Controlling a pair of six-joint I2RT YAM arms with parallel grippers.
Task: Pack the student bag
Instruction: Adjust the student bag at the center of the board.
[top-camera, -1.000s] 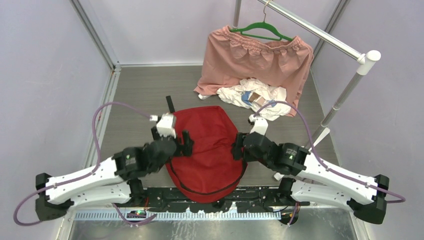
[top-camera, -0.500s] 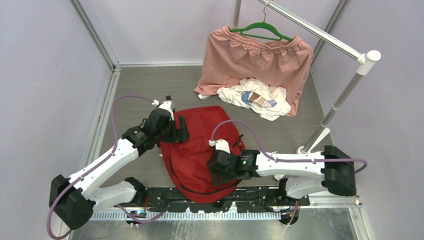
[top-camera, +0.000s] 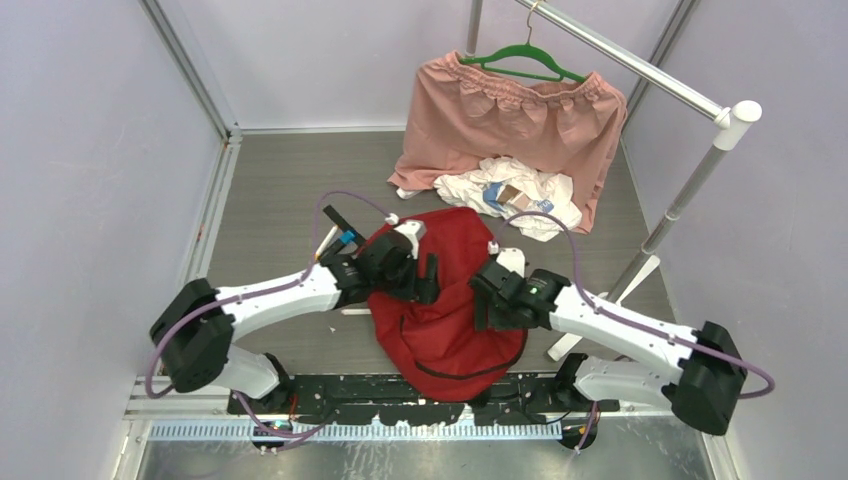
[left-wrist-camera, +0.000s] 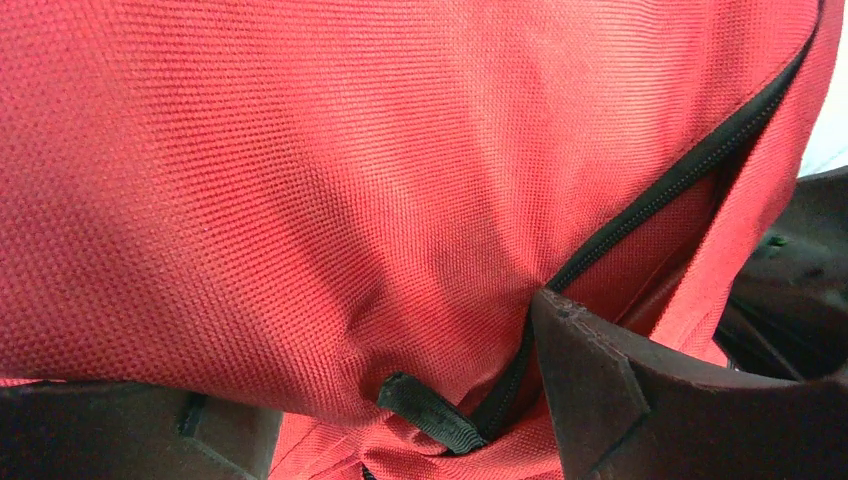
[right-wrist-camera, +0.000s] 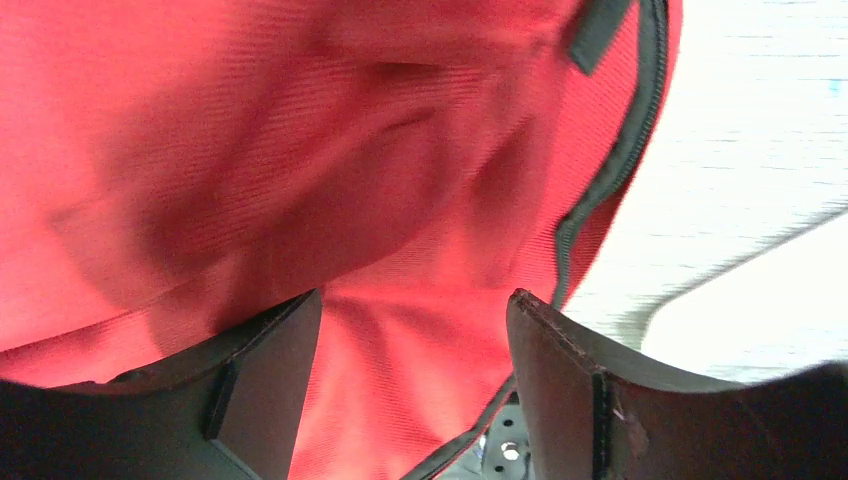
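Student bag (top-camera: 445, 325) lay flat on the grey table (top-camera: 280, 180), centre of the overhead frame, between the two arms. Dark red fabric, creased. Its long axis ran from upper frame to lower frame, leaning slightly to the right at the bottom. The rounded end, edged by a black zipper (top-camera: 470, 371), pointed to the lower frame, toward the arm bases. One black strap (top-camera: 338, 220) stuck out at the bag's upper left.

Left gripper (top-camera: 430, 280) sat on the bag's upper left part, jaws spread wide and nothing pinched. In its wrist view red cloth filled the gap, with a black pull tab (left-wrist-camera: 430, 410) low between the fingers (left-wrist-camera: 600, 400). Right gripper (top-camera: 488, 308) sat on the bag's right side, jaws likewise apart over loose fabric and not closed on it. Its wrist view was blurred.

A thin white stick (top-camera: 352, 311) lay just beside the bag's left edge. A small blue-tipped item (top-camera: 346, 238) lay near the strap, too small to identify.

At the bag's upper right a white cloth (top-camera: 520, 200) lay crumpled, close to the bag's top edge. Its printed patches were too small to read. Behind it a pale pink garment (top-camera: 520, 120) hung from a green hanger (top-camera: 520, 62) on a metal rail (top-camera: 640, 65), its hem reaching the table. The rail's post (top-camera: 690, 180) came down at right of frame.
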